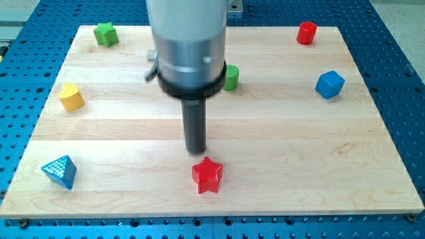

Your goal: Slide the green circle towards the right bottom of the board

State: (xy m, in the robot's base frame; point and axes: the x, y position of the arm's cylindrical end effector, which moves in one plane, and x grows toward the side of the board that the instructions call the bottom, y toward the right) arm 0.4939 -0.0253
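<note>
The green circle [230, 78] stands on the wooden board [299, 146] above its middle, partly hidden behind the arm's grey body [188, 46]. My tip [195, 152] is the lower end of the dark rod, well below and to the left of the green circle. The tip sits just above the red star [206, 175], close to it; I cannot tell whether they touch.
A green star [105, 33] is at the top left. A red cylinder [306, 32] is at the top right. A blue cube-like block [329, 84] is at the right. A yellow block [71, 97] is at the left. A blue triangle [59, 172] is at the bottom left.
</note>
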